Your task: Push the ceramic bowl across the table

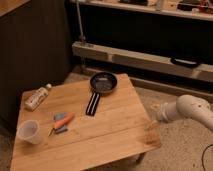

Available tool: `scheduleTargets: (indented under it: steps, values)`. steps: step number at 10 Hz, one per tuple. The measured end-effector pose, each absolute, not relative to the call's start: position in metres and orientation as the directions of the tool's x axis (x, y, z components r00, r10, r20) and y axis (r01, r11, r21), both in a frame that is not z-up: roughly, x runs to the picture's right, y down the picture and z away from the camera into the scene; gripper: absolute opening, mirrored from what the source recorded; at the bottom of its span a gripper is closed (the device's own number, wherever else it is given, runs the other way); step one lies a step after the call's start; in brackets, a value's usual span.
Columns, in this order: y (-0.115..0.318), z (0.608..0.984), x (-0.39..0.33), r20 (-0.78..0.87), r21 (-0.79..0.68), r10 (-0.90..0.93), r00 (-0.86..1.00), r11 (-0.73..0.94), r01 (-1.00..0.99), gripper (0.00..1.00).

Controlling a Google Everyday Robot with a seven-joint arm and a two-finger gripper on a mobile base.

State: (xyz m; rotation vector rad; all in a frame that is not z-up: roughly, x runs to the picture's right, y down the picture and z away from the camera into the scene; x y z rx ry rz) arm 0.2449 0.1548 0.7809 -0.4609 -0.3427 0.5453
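Your hand (153, 122) hung just off the right edge of the surface (115, 135), close to its near-right corner. It sat at the tip of the white arm (192, 109) that came in from the right. Its fingers were spread wide with nothing between them and nothing gripped. Whether it brushed the edge of the surface, you couldn't tell.

Nearest on the surface, at the left front, a translucent plastic cup (29, 131) stood upright. Just right of it and a bit farther back, an orange-handled tool (65, 120) lay slanted across a small blue-grey item (59, 116), touching it.

Mid-surface, a long black bar with a pale stripe (93, 103) lay lengthwise, its far end pointing at the bowl. At the left side a pale bottle (37, 97) lay on its side, cap toward the far edge.

The ceramic bowl (103, 83) sat upright at the far edge of the surface, right of centre. It was dark and glossy with a greyish inside. It was just beyond the bar's far end and well apart from your hand, with bare planks between them.

Speckled floor (180, 150) showed under the arm. Beyond the surface a pale horizontal rail (145, 60) ran across, and a metal pole (80, 22) rose from its left end. A dark panel (30, 55) stood at the left.
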Motion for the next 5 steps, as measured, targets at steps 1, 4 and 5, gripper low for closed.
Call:
scheduleTargets:
  steps: [1, 4, 5]
  values:
    - [0.1547, 0.7809, 0.2449, 0.189, -0.503, 0.565, 0.803, 0.758, -0.415, 0.80]
    - [0.1564, 0.7829, 0.2461, 0.186, -0.500, 0.564, 0.804, 0.759, -0.417, 0.80]
    - [0.1561, 0.7902, 0.2486, 0.186, -0.486, 0.563, 0.806, 0.765, -0.422, 0.80]
